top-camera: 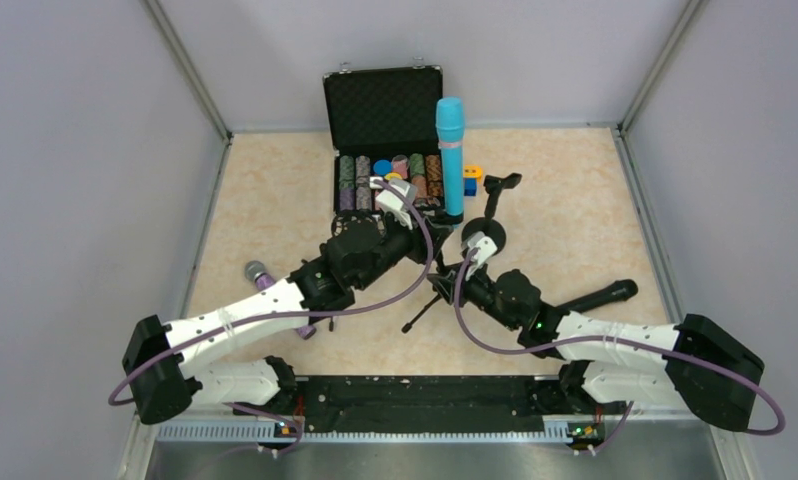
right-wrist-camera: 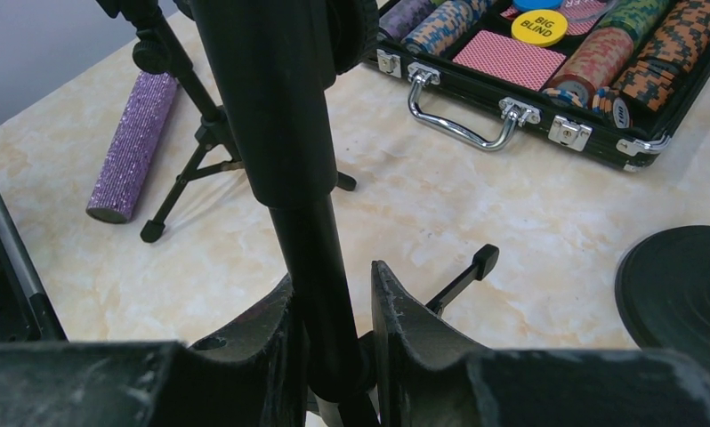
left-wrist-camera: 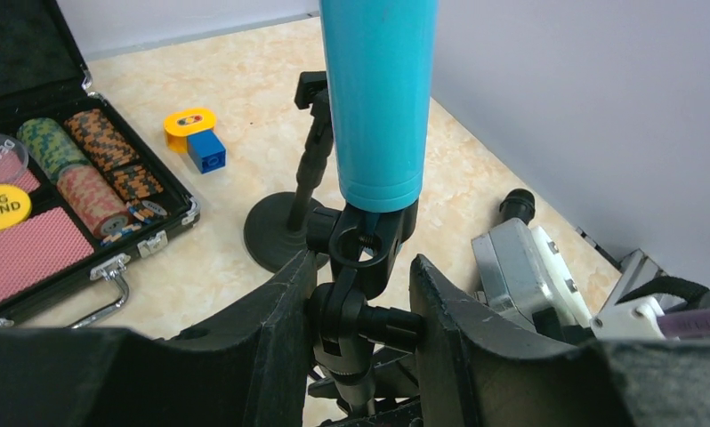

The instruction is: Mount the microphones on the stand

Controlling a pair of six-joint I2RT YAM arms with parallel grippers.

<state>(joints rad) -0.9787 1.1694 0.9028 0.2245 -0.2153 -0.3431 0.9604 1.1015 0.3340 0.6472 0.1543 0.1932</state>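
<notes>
Left gripper (left-wrist-camera: 360,298) jaws pinch shut around the stand (left-wrist-camera: 362,238) swivel, right gripper (right-wrist-camera: 332,311) clamps the black pole (right-wrist-camera: 320,258), cyan microphone (left-wrist-camera: 378,98) upright at twelve o'clock above, and a loose clip could drop it!

The beige table (top-camera: 575,230) carries an open chip case (top-camera: 383,105), a purple microphone (top-camera: 258,273), a black microphone (top-camera: 600,297) and a round-based stand (left-wrist-camera: 261,236).

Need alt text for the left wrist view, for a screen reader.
A cyan microphone stands upright in the clip of a black stand, whose joint sits between the fingers of the left gripper. Behind it are a second, round-based stand, small yellow and blue blocks, and at left an open case of poker chips.
</notes>
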